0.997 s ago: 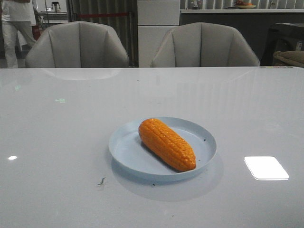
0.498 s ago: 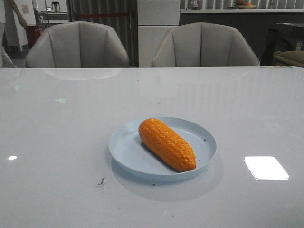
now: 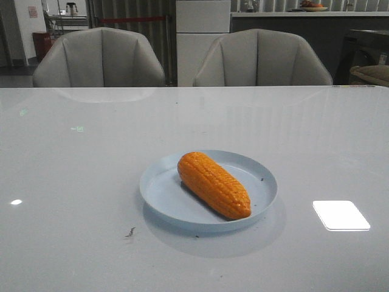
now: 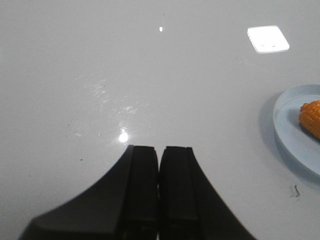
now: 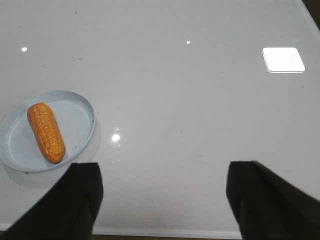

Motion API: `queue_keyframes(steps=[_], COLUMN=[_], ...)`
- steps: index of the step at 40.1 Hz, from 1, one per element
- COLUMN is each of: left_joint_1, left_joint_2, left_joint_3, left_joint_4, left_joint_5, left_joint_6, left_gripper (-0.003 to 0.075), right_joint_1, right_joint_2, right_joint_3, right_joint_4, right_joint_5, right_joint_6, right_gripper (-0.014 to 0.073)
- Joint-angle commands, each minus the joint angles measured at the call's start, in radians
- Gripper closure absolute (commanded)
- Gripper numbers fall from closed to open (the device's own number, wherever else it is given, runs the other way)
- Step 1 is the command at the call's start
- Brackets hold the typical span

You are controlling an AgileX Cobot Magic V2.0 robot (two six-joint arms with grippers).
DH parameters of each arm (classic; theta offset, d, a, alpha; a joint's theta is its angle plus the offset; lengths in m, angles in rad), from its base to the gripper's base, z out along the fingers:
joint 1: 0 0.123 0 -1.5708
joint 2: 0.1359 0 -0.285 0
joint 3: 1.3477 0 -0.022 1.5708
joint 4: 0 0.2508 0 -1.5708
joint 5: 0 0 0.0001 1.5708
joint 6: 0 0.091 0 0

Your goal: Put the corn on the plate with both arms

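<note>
An orange corn [image 3: 213, 184] lies slantwise on the pale blue plate [image 3: 159, 185] in the middle of the white table. Neither arm shows in the front view. In the left wrist view my left gripper [image 4: 160, 150] is shut with nothing in it, over bare table, and the plate [image 4: 290, 135] with an end of the corn [image 4: 312, 117] sits well off to one side. My right gripper [image 5: 162, 167] is wide open and empty near the table's front edge, apart from the plate [image 5: 80, 117] and the corn [image 5: 45, 131].
Two grey chairs [image 3: 100, 58] [image 3: 261, 59] stand behind the table's far edge. Bright light patches [image 3: 340, 215] reflect on the glossy top. A small dark speck [image 3: 129, 232] lies in front of the plate. The table's front edge [image 5: 160, 233] runs just below the right gripper.
A person at the back left has walked out of the front view. The corn and the plate have not moved.
</note>
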Motion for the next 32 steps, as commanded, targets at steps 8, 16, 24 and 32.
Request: queue_keyframes(steps=[8,16,24,32], left_joint_1=[0.001,0.001,0.001,0.001], left_joint_2=[-0.385,-0.575,-0.682,-0.680], left_joint_3=[0.443,0.566,0.621,0.621], left_joint_4=[-0.010,-0.010,-0.010,-0.010], left_joint_5=[-0.384,-0.435,-0.561,-0.577], left_joint_6=[-0.011,-0.011,-0.011,-0.011], left_gripper=[0.0623,0.0624,0.0624,0.0624], right_joint_1=[-0.008,-0.008,-0.008,-0.008], right_joint_2=[0.016,0.016,0.016,0.016], right_joint_3=[-0.023,-0.023,-0.023,-0.023], right_joint_4=[-0.003,-0.003,-0.003,-0.003], right_joint_5=[-0.078,-0.078,-0.077,-0.068], right_joint_6=[0.002,0.002,0.002,0.002], right_gripper=[-0.0020,-0.0020,-0.0020,-0.0020])
